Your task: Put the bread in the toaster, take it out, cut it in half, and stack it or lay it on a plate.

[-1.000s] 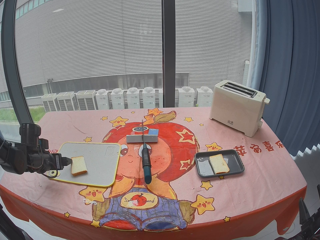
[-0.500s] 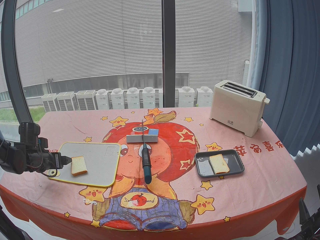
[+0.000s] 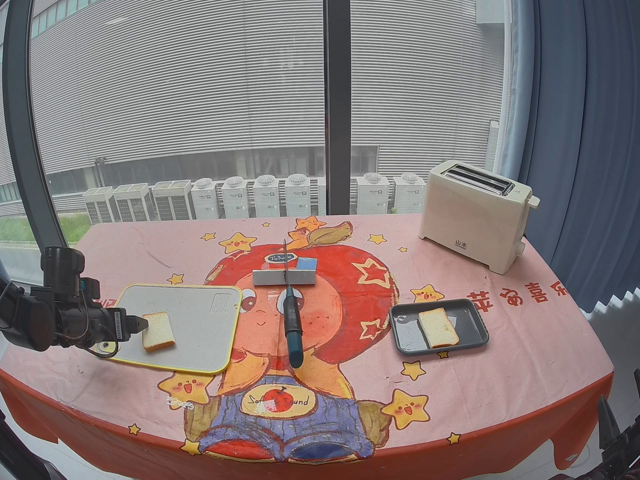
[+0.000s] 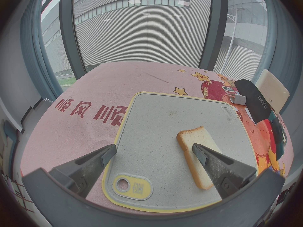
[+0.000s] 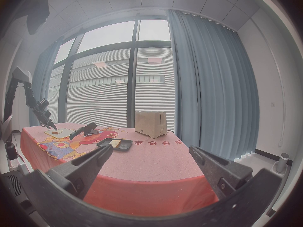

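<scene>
Your left gripper [image 4: 153,148] hangs spread apart just beside the bread half [image 3: 158,331] on the cutting board [image 3: 200,315]. The other half [image 3: 438,327] lies on the grey plate [image 3: 471,319]. Your right gripper [image 5: 151,149], also spread, is off the table [image 3: 520,368].

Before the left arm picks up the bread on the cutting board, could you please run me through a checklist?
1. Left gripper open: ok.
2. Bread half flat on the cutting board: ok.
3. Bread half centred between the fingers: not ok, it lies toward one finger.
4. Plate has bare room beside the other half: ok.
5. Knife off the cutting board: ok.
</scene>
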Robot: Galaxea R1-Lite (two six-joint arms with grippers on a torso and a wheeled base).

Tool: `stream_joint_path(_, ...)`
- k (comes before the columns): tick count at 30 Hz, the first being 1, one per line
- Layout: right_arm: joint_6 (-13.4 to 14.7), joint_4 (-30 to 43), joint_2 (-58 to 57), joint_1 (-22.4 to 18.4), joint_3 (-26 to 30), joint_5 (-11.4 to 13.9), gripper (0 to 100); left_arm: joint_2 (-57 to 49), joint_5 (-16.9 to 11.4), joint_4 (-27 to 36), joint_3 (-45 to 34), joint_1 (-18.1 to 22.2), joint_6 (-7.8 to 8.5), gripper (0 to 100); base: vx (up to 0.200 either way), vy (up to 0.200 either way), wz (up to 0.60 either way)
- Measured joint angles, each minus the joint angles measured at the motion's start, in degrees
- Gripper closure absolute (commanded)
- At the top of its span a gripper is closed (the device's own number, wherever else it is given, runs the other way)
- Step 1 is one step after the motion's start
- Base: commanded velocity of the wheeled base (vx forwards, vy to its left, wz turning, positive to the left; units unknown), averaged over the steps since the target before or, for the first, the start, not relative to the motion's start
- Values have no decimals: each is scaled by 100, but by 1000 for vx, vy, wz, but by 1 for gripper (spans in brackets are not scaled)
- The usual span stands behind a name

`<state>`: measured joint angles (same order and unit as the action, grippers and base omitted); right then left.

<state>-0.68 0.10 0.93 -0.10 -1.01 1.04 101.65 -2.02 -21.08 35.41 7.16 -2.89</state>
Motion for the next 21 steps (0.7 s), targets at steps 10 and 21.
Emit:
stream_joint_path(10,0,0,0,0,0,0,0,168,96,-35,0,15,7,0,0,0,0)
stream_joint_path(21,2,0,0,0,0,0,0,211,116,-24,0,22,11,100,0,0,0)
